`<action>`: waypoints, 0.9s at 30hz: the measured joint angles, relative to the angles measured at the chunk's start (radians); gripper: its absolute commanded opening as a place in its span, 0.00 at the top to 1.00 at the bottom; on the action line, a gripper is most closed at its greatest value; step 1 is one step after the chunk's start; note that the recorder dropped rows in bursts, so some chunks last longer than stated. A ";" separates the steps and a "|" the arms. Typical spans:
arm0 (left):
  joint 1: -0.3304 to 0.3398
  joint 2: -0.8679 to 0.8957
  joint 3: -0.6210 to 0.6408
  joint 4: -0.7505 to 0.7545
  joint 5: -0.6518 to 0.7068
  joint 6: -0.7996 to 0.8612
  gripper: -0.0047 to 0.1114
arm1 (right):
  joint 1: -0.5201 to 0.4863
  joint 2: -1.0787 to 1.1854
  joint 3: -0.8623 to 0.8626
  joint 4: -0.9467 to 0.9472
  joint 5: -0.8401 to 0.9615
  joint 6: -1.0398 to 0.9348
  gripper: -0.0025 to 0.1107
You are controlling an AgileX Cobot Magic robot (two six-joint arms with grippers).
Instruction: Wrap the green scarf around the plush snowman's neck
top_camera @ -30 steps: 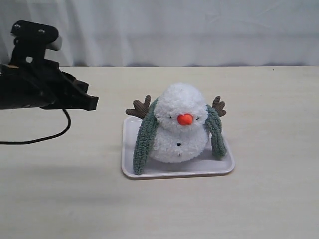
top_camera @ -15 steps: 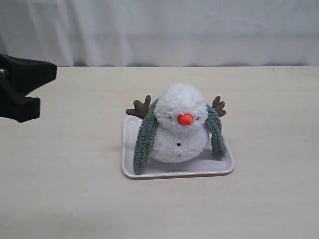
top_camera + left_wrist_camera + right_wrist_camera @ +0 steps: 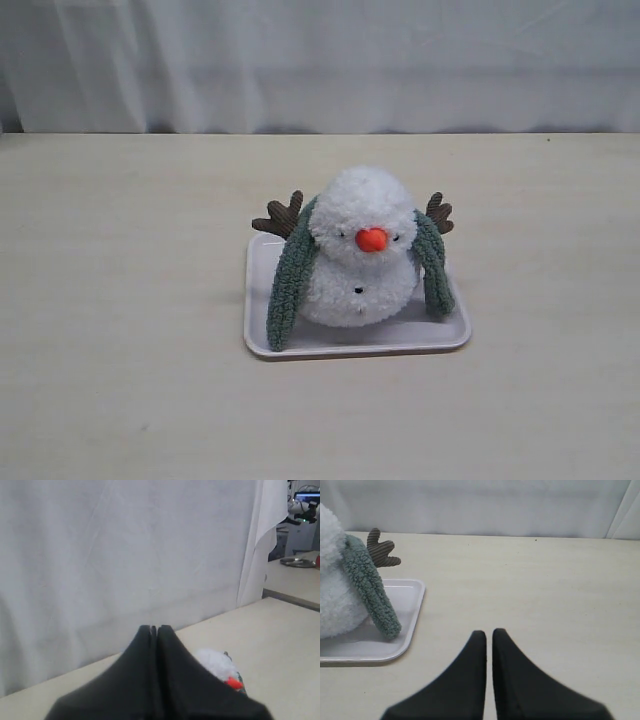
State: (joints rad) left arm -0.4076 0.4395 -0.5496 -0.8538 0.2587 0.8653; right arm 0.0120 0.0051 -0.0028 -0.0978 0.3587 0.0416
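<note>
The plush snowman (image 3: 360,255) sits upright in a white tray (image 3: 258,330), orange nose facing the camera. The green scarf (image 3: 290,280) lies over the back of its neck, and both ends hang down its sides onto the tray; the end on the right in the exterior view is shorter. No gripper shows in the exterior view. In the left wrist view my left gripper (image 3: 154,628) is shut with nothing in it, raised well off the table, with the snowman (image 3: 215,664) partly hidden behind it. My right gripper (image 3: 489,632) is shut and empty, well above the table beside the tray (image 3: 412,610) and the scarf (image 3: 370,587).
A white curtain (image 3: 320,60) closes off the back of the beige table (image 3: 120,300). Brown twig arms (image 3: 280,215) stick out behind the snowman. In the left wrist view another table with a metal dish (image 3: 299,561) shows past the curtain's edge.
My left arm has pulled back to the left and gone out of the exterior view. The snowman, scarf and tray have not moved.
</note>
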 measured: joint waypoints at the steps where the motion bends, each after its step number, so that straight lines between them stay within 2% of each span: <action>1: 0.000 -0.014 0.000 0.000 0.000 0.000 0.96 | 0.000 0.000 0.000 0.000 0.000 0.000 0.94; 7: 0.000 -0.037 0.000 0.017 0.035 0.000 0.96 | 0.000 0.000 0.000 0.000 0.000 0.000 0.94; 11: 0.000 -0.037 0.000 0.121 0.084 0.002 0.96 | 0.000 0.000 0.000 0.000 0.000 0.000 0.94; 16: 0.000 -0.037 0.000 0.157 0.131 0.002 0.96 | 0.000 0.000 0.000 -0.030 -0.027 0.000 0.94; 19: 0.000 -0.037 0.004 0.165 0.129 0.002 0.96 | 0.000 0.000 0.002 -0.046 -0.148 0.000 0.94; 27: 0.000 -0.004 0.083 0.165 0.000 0.002 0.96 | 0.000 0.000 0.002 -0.053 -0.527 0.000 0.94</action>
State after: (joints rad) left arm -0.4076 0.4359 -0.4663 -0.6883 0.2586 0.8668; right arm 0.0120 0.0051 -0.0005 -0.1506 -0.1680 0.0416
